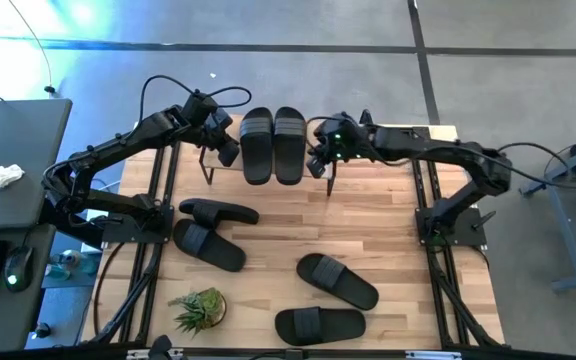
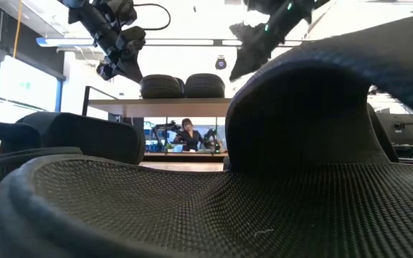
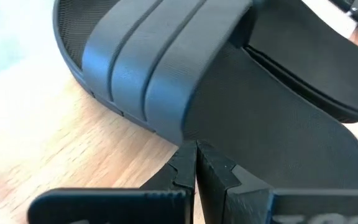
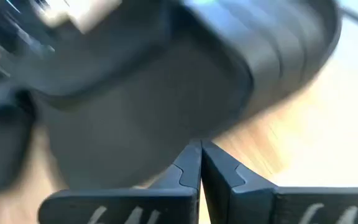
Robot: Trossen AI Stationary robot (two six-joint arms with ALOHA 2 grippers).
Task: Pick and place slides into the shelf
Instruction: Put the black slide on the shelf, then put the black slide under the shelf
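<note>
High view gives us the layout: at the far edge of the wooden table (image 1: 388, 235) stands the shelf (image 1: 268, 185), and on its top plank we see two slides (image 1: 273, 145) side by side, touching, straps toward the far side. We see the left gripper (image 1: 226, 152) just beside the left slide's edge and the right gripper (image 1: 320, 162) just beside the right one. Four more slides lie on the tabletop: two (image 1: 211, 228) overlapping near the left arm's base, one (image 1: 337, 280) angled toward the middle right, and one (image 1: 319, 324) at the near edge. A small potted plant (image 1: 200, 308) sits at the near left, and a desk (image 1: 8, 190) with a crumpled cloth (image 1: 4, 177) stands left of the table.

Wrist views add what the overhead hides. From the left wrist we see that arm's fingers (image 3: 179, 174) pressed together, empty, their tips at the edge of the ribbed-strap slide (image 3: 185, 81) on the plank. The right wrist picture shows the same: fingers (image 4: 219, 171) closed on nothing, right up against the other slide (image 4: 166, 87).

Low view is mostly blocked by a slide (image 2: 264, 179) lying against the lens; above it we make out the shelf's top (image 2: 160, 104) with both slides' rounded ends (image 2: 183, 86), and a person (image 2: 188, 135) far behind.
</note>
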